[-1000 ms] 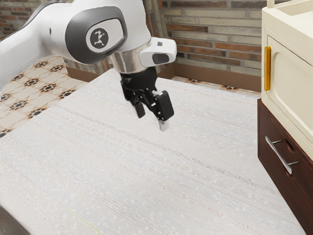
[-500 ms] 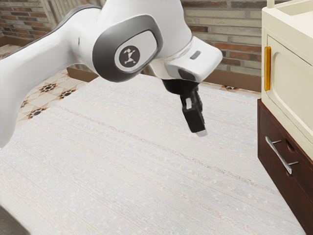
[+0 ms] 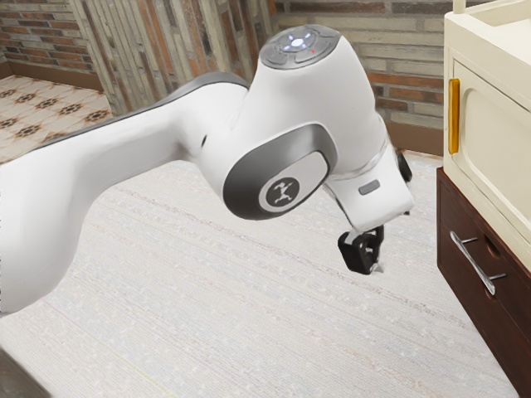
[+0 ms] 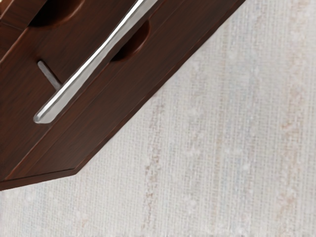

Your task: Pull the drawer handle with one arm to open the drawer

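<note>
short of the metal bar handle (image 3: 473, 264), gripper (image 3: 373, 266) closer than before; spread or pressed together, can't tell.

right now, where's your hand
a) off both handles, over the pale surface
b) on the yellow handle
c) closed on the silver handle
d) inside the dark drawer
a, since the exterior view shows a gap between my hand over the pale surface and the silver handle, with the yellow handle farther off.
</note>
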